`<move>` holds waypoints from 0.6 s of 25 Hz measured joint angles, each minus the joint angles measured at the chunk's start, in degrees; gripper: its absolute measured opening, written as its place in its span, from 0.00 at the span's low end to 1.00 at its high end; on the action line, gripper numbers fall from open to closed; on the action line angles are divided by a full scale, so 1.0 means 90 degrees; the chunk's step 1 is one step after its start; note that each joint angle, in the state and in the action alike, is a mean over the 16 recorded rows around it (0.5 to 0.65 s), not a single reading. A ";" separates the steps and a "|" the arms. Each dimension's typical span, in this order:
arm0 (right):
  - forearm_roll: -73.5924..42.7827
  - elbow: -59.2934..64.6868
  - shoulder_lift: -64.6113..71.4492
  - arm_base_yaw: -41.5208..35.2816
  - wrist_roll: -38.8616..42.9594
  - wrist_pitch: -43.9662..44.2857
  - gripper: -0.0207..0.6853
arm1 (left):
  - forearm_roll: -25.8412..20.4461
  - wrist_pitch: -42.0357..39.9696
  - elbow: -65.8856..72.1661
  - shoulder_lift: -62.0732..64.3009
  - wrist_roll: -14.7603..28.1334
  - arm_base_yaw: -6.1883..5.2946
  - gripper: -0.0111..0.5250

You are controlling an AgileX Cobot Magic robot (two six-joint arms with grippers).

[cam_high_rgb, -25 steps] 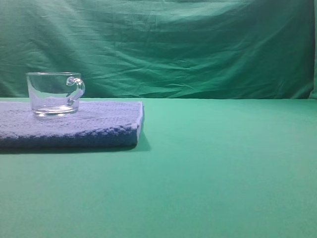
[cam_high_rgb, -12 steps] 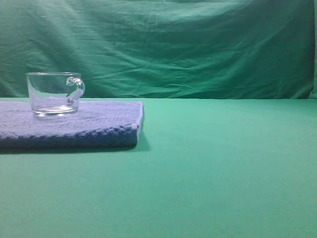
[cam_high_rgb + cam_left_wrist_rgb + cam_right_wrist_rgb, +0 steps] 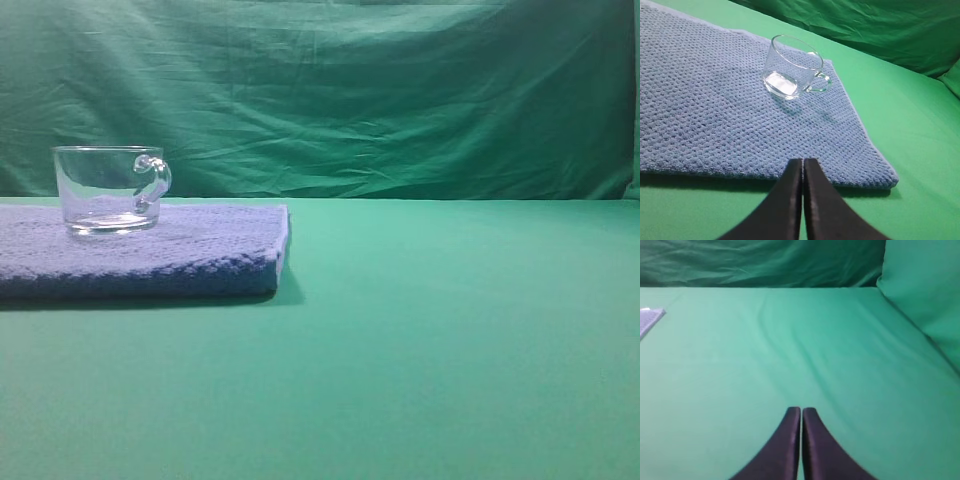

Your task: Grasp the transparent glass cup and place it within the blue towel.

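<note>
Transparent glass cup [image 3: 108, 190]: upright on blue towel [image 3: 190, 250]. Left pincer [image 3: 803, 165], right pincer [image 3: 801, 412]: closed, empty.

No text, label, brand, number or sign can be read in any of the three views. The transparent glass cup [image 3: 105, 190] is plain clear glass with no print, and the blue towel [image 3: 715, 110] under it shows only its nubby weave, with no tag or lettering. The green cloth [image 3: 450, 340] around the towel is unmarked as well.
</note>
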 joint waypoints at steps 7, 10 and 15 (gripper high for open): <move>0.0056 0.0379 -0.0007 -0.0091 0.0002 -0.0095 0.03 | 0.0000 0.0000 0.0000 0.0000 0.0000 0.0000 0.02; 0.0077 0.0417 -0.0007 -0.0101 0.0003 -0.0122 0.03 | 0.0000 0.0000 0.0000 0.0000 0.0000 0.0000 0.02; 0.0090 0.0423 -0.0007 -0.0103 0.0002 -0.0150 0.03 | 0.0000 0.0000 0.0000 0.0000 0.0000 0.0000 0.02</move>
